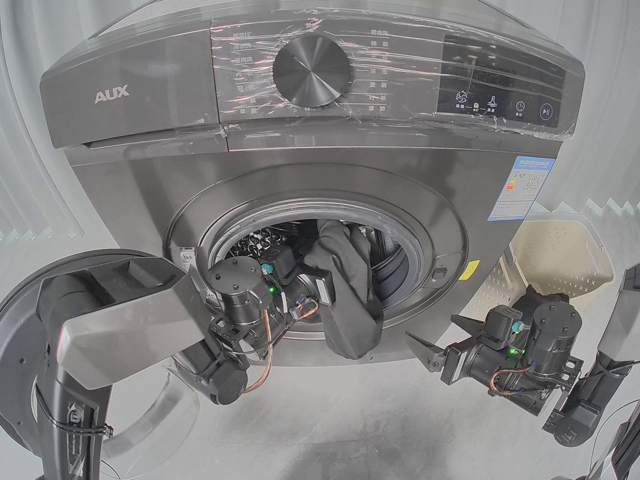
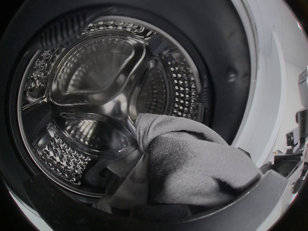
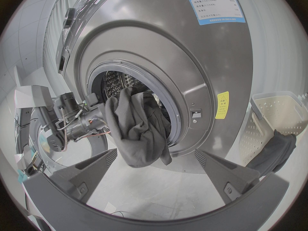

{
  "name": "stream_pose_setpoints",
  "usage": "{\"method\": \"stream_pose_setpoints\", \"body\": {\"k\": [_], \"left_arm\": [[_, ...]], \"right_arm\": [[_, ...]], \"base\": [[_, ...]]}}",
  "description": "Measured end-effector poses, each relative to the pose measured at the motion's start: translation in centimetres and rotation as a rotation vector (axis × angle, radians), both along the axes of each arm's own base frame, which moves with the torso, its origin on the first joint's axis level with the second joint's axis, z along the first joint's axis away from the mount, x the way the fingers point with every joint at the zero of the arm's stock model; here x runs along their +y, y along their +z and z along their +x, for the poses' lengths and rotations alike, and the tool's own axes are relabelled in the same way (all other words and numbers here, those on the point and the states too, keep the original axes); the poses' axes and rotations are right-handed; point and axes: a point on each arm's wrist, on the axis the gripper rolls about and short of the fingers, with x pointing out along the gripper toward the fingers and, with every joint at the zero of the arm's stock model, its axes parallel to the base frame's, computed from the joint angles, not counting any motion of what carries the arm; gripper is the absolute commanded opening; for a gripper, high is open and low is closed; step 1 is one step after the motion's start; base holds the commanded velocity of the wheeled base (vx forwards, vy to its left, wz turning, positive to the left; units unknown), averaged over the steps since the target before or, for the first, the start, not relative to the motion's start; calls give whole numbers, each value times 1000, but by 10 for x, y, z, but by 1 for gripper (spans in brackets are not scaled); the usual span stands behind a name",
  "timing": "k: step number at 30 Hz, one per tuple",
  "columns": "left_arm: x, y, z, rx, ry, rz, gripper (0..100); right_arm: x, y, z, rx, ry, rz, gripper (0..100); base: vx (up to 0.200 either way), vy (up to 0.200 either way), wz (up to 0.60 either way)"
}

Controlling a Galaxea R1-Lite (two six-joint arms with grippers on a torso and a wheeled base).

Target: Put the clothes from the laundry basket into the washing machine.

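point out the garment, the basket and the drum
garment (image 1: 350, 301), head view, on the fold hanging out of the door opening
basket (image 1: 567, 258), head view, on its perforated inner wall
drum (image 2: 93, 61), left wrist view, on its shiny back wall

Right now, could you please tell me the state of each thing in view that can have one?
Washing machine door: open.
Dark garment: draped over the opening's lip, part inside the drum, part hanging out.
Laundry basket: upright, second garment hanging over its rim.
Right gripper: open, empty.
Left gripper: at the opening, against the dark garment.
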Motion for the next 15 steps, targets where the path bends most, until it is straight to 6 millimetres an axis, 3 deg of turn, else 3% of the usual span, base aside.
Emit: {"method": "stream_pose_setpoints", "body": {"k": [5, 15], "left_arm": [[4, -8, 22, 16, 53, 20, 0], [-5, -13, 41, 32, 62, 35, 0]], "right_arm": [[1, -1, 0, 2, 4, -2, 100], [2, -4, -1, 13, 8, -9, 100]], "base": [[0, 0, 0], [0, 0, 0]]}}
